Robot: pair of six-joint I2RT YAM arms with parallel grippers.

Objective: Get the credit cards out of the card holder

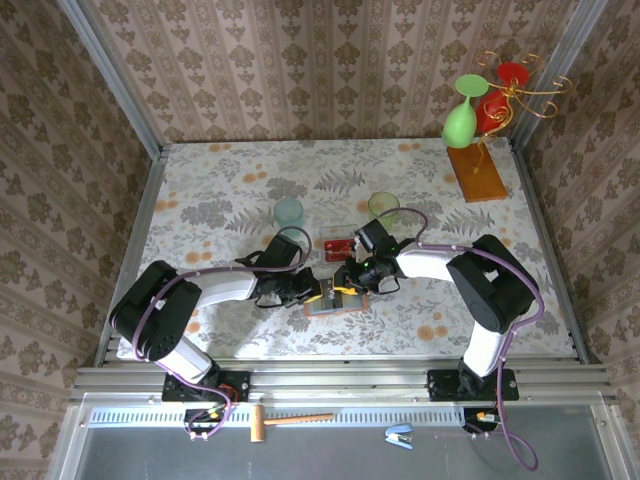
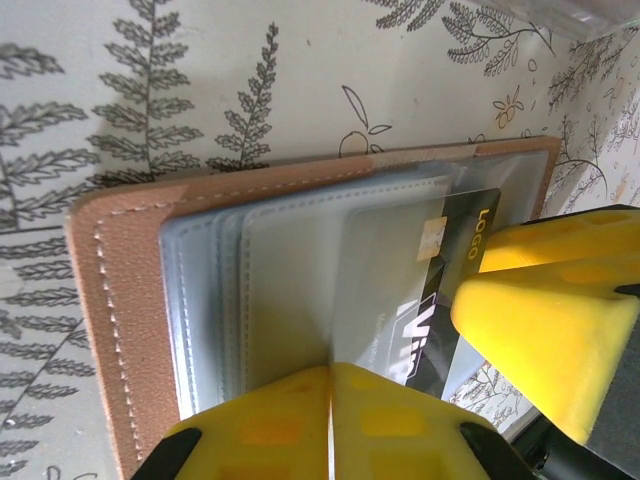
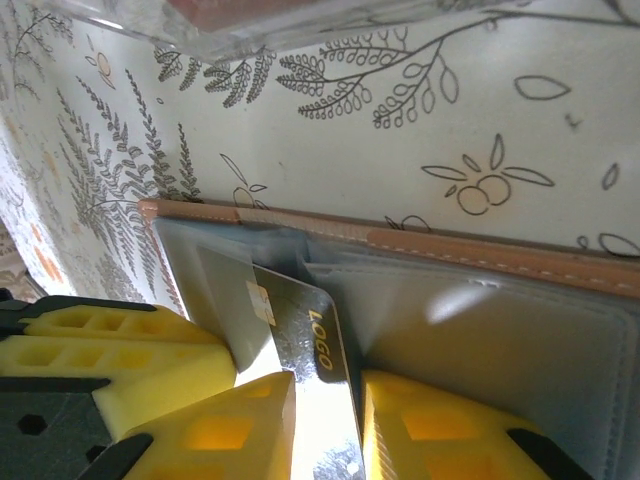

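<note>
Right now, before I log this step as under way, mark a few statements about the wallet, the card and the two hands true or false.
1. The right hand grips a black card that sticks partly out of the wallet. True.
2. The wallet lies folded shut. False: it lies open, grey pockets up.
3. The left hand is wide open. False: its fingers are shut together at the wallet's edge.
4. A clear tray with something red inside sits just beyond the wallet. True.
5. The hammer lies beside the wallet. False: it lies far off, on the grey ledge.
</note>
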